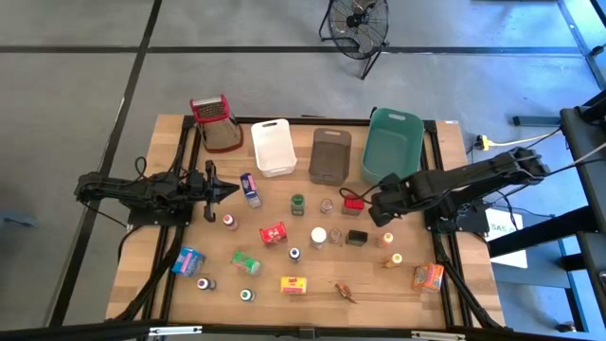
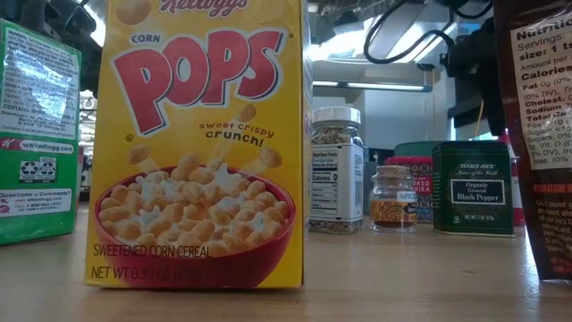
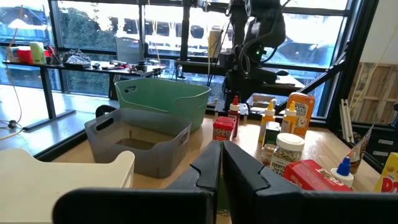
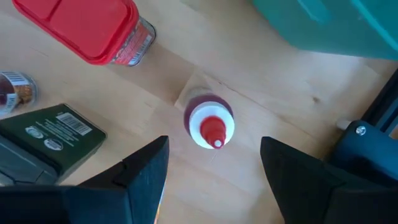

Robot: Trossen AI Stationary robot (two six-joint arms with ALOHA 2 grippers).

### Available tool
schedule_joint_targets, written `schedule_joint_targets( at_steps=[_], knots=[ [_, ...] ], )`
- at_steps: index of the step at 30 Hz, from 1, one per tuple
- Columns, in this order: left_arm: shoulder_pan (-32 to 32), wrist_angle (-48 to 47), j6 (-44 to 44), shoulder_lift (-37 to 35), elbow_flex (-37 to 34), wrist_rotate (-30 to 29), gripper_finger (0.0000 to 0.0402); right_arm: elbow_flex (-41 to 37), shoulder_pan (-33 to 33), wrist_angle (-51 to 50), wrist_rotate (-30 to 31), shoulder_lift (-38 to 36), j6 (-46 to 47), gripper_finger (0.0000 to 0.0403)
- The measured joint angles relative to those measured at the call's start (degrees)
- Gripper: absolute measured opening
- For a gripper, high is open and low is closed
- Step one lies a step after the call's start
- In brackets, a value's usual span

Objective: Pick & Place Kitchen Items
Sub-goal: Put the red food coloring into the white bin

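Two fingers of your right gripper [image 4: 211, 168] stand wide apart, holding nothing, above the red-capped bottle [image 4: 209, 122], at 3 o'clock on the table [image 1: 170, 142]. Your left gripper [image 3: 221, 165] rests pinched together, empty, at 9 o'clock.

Red-capped bottle [image 4: 211, 127] between spread claw [image 4: 214, 171]

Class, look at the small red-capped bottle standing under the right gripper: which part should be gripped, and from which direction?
Grip the red-capped bottle across its round body just below the cap, coming straight down from above. It stands upright, and the right gripper, fingers open, is right over it. The pointed cap is probably too narrow and tapered to hold. The red-lidded tub and dark green tin stand apart from it, leaving space for the fingers.
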Motion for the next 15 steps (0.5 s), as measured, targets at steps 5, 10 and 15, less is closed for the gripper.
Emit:
schedule_joint_targets(
  at_steps=[5, 10, 15],
  knots=[
    [0.0, 0.0, 0.0, 0.0, 0.0, 0.0, 0.0011, 0.0, 0.0, 1.1, -0.1, 1.0, 0.1, 0.0257],
    [0.0, 0.0, 0.0, 0.0, 0.0, 0.0, 0.0012, 0.0, 0.0, 1.6, -0.1, 2.1, 0.3, 0.0257],
    [0.0, 0.0, 0.0, 0.0, 0.0, 0.0, 0.0009, 0.0, 0.0, 1.8, -0.2, 3.3, 0.4, 0.0257]
  ],
)
